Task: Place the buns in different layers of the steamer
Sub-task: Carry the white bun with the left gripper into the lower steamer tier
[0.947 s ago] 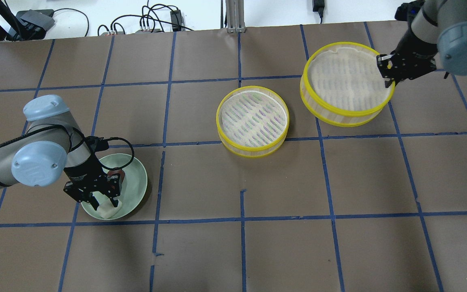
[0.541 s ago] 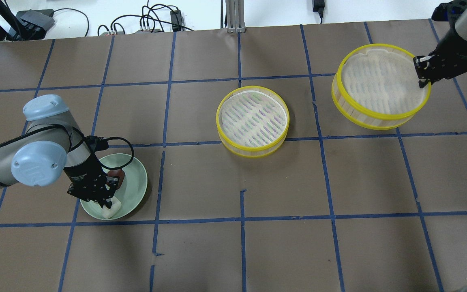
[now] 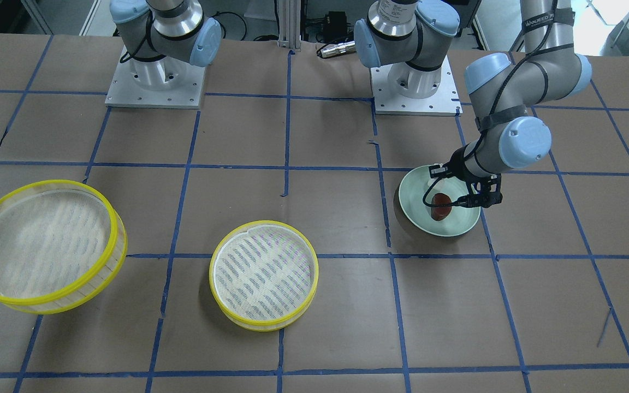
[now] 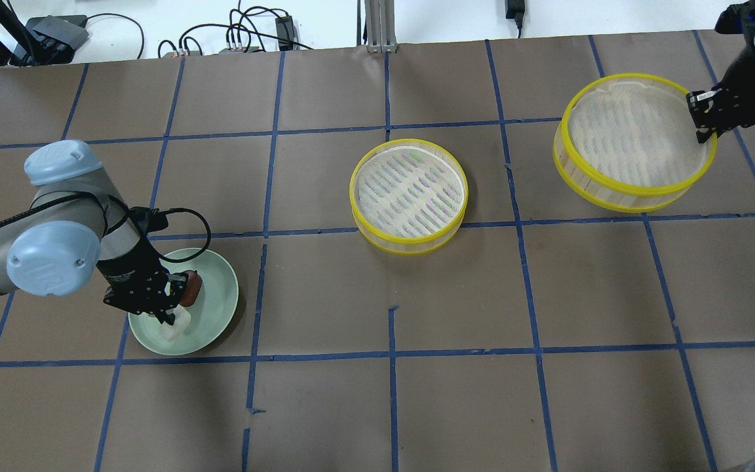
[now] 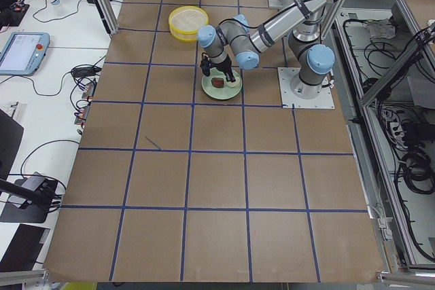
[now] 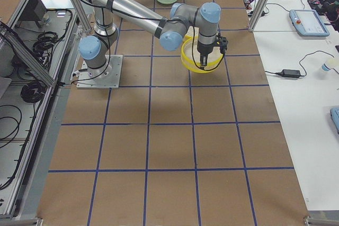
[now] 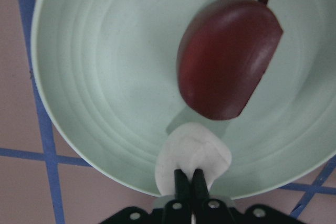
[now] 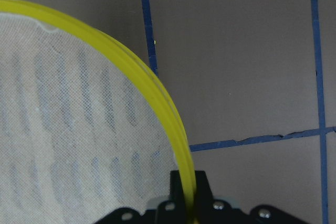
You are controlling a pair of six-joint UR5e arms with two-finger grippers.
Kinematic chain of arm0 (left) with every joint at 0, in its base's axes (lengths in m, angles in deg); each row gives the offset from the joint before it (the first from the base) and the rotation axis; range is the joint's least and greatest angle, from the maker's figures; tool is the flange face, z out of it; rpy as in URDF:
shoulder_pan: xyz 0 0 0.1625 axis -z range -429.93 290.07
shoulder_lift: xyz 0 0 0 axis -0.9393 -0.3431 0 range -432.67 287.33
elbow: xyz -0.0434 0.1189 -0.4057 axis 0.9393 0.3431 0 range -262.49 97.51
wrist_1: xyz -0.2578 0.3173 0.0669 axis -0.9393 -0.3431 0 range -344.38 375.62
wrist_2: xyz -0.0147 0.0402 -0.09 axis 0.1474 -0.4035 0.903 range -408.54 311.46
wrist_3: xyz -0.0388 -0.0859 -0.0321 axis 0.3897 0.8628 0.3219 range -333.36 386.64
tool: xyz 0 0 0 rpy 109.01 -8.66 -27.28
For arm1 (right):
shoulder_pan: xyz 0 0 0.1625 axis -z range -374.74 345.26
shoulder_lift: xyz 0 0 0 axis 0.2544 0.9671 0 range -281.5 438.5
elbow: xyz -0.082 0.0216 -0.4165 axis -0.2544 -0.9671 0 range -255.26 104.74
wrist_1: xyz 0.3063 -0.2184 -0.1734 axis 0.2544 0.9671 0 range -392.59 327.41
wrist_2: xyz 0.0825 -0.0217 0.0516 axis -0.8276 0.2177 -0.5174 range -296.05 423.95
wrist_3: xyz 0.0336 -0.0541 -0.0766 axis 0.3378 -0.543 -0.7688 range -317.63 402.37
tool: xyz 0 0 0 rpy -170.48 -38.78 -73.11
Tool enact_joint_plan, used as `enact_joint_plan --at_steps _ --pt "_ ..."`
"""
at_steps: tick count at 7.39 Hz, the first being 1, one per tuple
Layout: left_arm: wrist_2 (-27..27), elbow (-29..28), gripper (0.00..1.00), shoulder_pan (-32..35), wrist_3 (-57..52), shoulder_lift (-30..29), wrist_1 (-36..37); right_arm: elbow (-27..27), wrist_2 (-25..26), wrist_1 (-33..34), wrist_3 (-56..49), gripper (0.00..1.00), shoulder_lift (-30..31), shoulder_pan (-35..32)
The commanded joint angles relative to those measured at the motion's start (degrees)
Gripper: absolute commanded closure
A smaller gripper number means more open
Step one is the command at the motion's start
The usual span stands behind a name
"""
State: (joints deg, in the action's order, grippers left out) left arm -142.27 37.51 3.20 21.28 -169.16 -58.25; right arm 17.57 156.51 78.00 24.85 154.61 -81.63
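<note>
My left gripper (image 4: 168, 319) is shut on the white bun (image 4: 178, 325), holding it just over the near edge of the pale green plate (image 4: 217, 308). The left wrist view shows the white bun (image 7: 193, 153) pinched between the fingertips. The dark reddish-brown bun (image 4: 191, 287) (image 7: 227, 59) lies on the plate. My right gripper (image 4: 704, 134) is shut on the yellow rim of one steamer tray (image 4: 633, 137) and holds it tilted above the table at the far right. The rim (image 8: 173, 129) runs between the jaws in the right wrist view. The other steamer tray (image 4: 409, 193) rests empty at the table's centre.
The brown table (image 4: 482, 328) has a grid of blue tape lines. Cables and power boxes (image 4: 233, 36) lie beyond its far edge. Both arm bases (image 3: 153, 76) stand at the robot's side of the table.
My left gripper has shut on the white bun and drawn it slightly away from the plate's near rim. My right gripper has carried the held steamer tray further right.
</note>
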Motion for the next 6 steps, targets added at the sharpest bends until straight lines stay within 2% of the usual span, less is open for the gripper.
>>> enact_joint_plan --at_steps 1,2,4,5,6 --pt "2.84 -5.52 0.96 2.08 4.03 3.24 -2.66 0.51 -0.19 -0.29 0.21 0.87 0.0 0.01" --pt "3.02 -10.43 0.96 4.8 4.22 3.42 -4.95 0.51 -0.19 -0.29 0.21 0.87 0.0 0.01" --pt "9.41 -19.32 0.96 13.65 11.38 1.76 -5.24 0.51 -0.28 -0.38 0.21 0.87 0.0 0.01" --pt "12.75 -21.62 0.96 17.62 14.91 0.01 -3.49 0.51 -0.37 -0.38 0.3 0.87 0.0 -0.08" --pt "15.22 -22.17 0.96 20.79 18.07 -2.88 4.35 0.51 -0.46 -0.38 0.3 0.87 0.0 -0.08"
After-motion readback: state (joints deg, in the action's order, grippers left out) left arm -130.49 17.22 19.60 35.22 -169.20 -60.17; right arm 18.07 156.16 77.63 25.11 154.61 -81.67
